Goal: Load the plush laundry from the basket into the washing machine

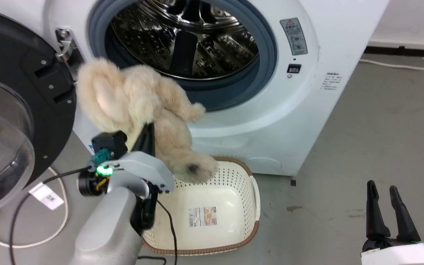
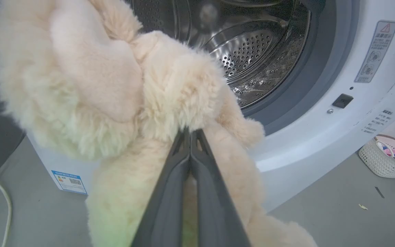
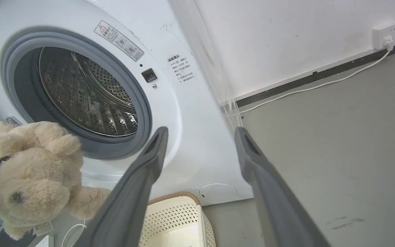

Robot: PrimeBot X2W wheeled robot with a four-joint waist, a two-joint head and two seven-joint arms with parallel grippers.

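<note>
Your left claw point(image 2: 190, 132) is clamped on the plush toy point(image 2: 108, 89), which hangs lengthwise down past it above the basket point(image 1: 254, 195). The washing machine's drum point(image 2: 259, 44) opens just ahead, up-right. Your right claw point(image 1: 381, 185), fingers spread, is farther off.

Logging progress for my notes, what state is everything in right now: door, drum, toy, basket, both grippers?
Door: swung open.
Drum: looks empty.
Toy: held up, hanging before the drum, not inside.
Basket: upright, looks empty.
Left gripper: shut on the toy.
Right gripper: open, holding nothing.
</note>
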